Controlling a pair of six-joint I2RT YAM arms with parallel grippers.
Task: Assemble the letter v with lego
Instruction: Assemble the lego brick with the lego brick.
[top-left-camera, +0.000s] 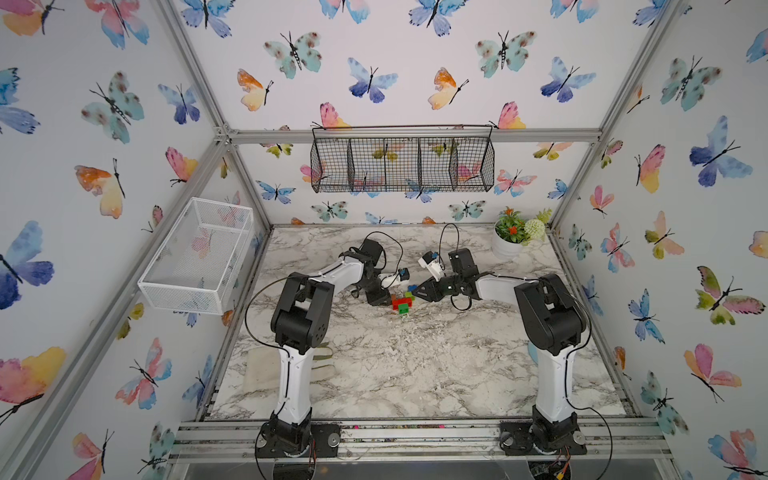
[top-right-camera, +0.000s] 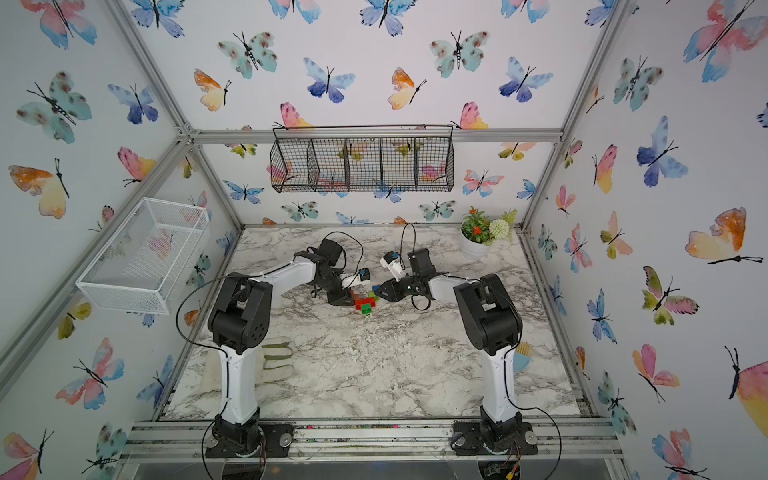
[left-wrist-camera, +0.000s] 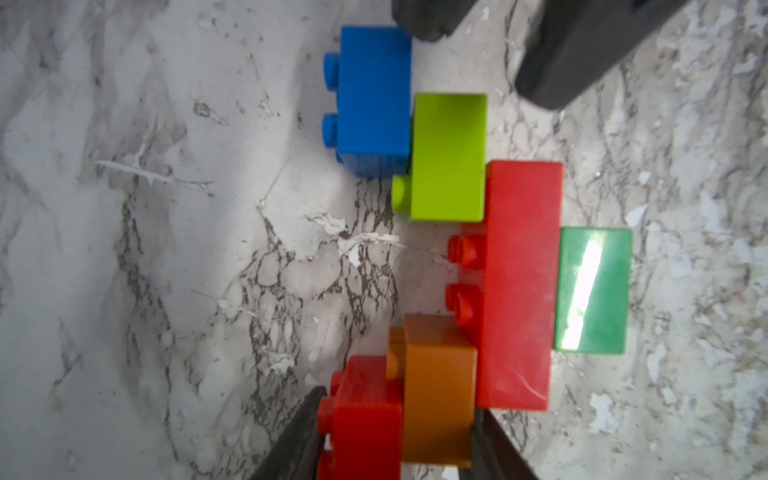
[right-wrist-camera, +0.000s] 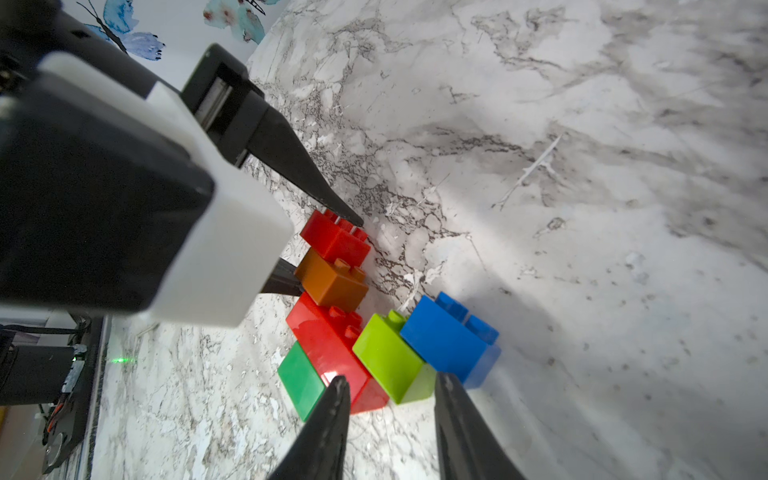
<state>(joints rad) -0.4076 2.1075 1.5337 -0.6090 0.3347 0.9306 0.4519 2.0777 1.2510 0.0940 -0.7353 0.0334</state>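
Bricks are lying joined as the letter v (top-left-camera: 402, 302), on its side in the middle of the marble bench (top-left-camera: 415, 365), between the two arms. The left pincer (left-wrist-camera: 397, 405) is clamping one tip, its jaws pressing the red square brick (left-wrist-camera: 365, 419) and orange brick (left-wrist-camera: 436, 386) from either side. The long red brick (left-wrist-camera: 519, 282) is forming the middle, the dark green brick (left-wrist-camera: 592, 291) sitting against its smooth face, while the lime brick (left-wrist-camera: 449, 158) and blue brick (left-wrist-camera: 374, 99) are stepping up the other arm. The right pincer (right-wrist-camera: 392, 379) is hovering narrowly parted at that lime-and-blue end. Whether it is touching them, I cannot tell.
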